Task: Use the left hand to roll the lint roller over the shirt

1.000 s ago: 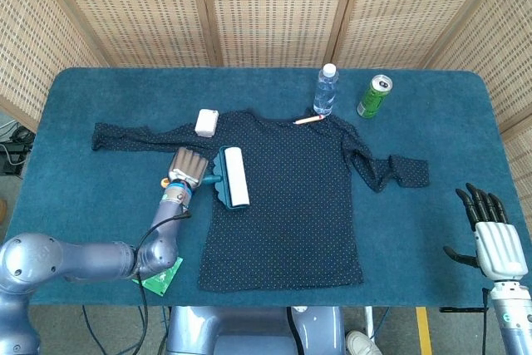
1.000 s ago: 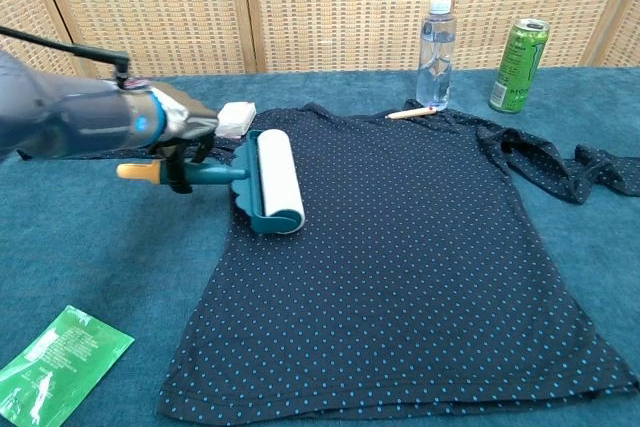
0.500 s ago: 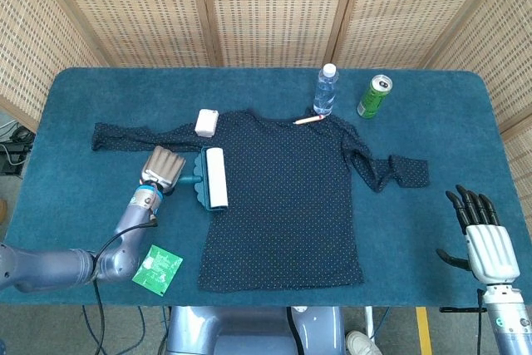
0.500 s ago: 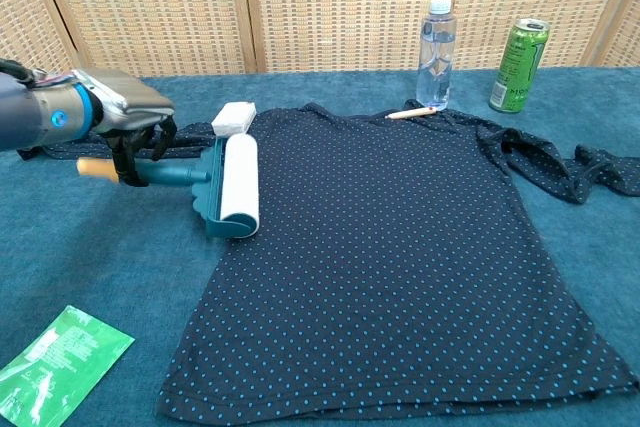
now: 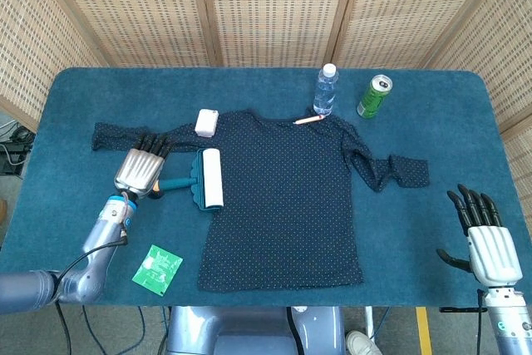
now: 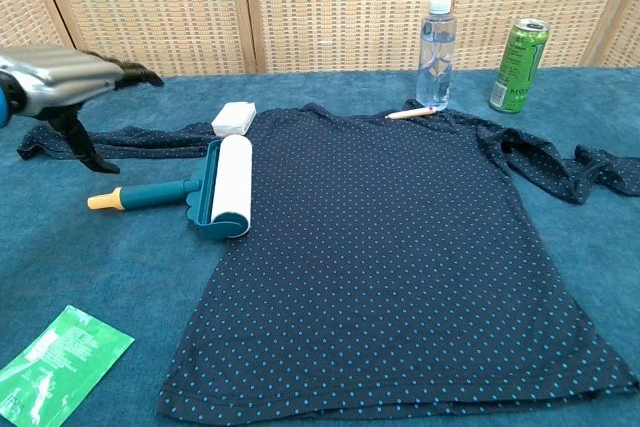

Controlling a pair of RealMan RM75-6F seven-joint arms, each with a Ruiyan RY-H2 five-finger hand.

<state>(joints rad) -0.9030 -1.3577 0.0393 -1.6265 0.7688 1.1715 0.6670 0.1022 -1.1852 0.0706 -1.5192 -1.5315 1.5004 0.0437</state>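
Observation:
A dark blue dotted shirt [image 5: 291,197] [image 6: 400,247] lies flat on the table. The lint roller [image 5: 202,178] [image 6: 205,190], teal with a white roll and an orange-tipped handle, lies at the shirt's left edge with nothing holding it. My left hand [image 5: 141,169] [image 6: 70,82] hovers just left of and above the handle, fingers spread and empty. At the front right corner my right hand [image 5: 482,234] stays open, away from the shirt; the chest view does not show it.
A water bottle [image 5: 326,89] [image 6: 436,52], a green can [image 5: 374,96] [image 6: 519,65] and a pencil [image 5: 307,120] [image 6: 411,113] stand at the shirt's collar side. A white block [image 5: 206,121] [image 6: 232,118] sits by the left sleeve. A green packet [image 5: 157,269] [image 6: 55,362] lies front left.
My left hand dragged the roller leftward to the shirt's edge, then let go of the handle, opened its fingers and lifted away to the left. The roller now lies free.

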